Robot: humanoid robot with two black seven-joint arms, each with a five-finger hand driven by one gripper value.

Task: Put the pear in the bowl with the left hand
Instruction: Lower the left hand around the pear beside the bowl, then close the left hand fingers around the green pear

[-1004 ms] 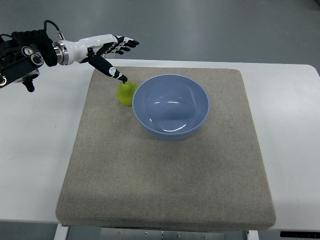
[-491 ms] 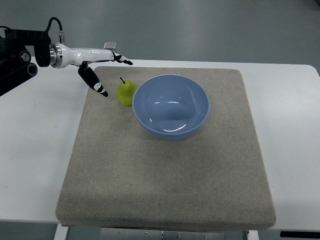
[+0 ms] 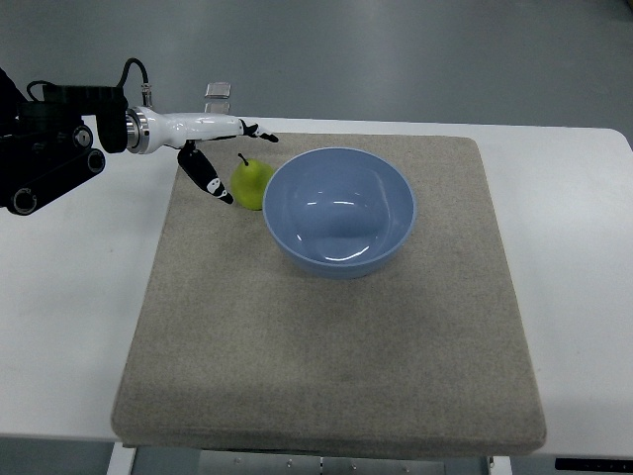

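A green pear (image 3: 251, 184) with a dark stem stands upright on the grey mat (image 3: 326, 327), touching the left outer side of the blue bowl (image 3: 338, 210). My left hand (image 3: 232, 158) comes in from the left, white with black fingertips. It is open around the pear's left side: the thumb (image 3: 206, 175) points down at the pear's left, and the other fingers (image 3: 255, 132) stretch out behind the pear. It holds nothing. The bowl is empty. The right hand is out of view.
The mat lies on a white table (image 3: 69, 297). A small clear block (image 3: 218, 91) sits beyond the table's far edge behind the hand. The black forearm and its cable (image 3: 49, 139) hang over the table's left part.
The left hand has moved right toward the pear; its thumb now sits close to the pear's left side. The pear and bowl have not moved.
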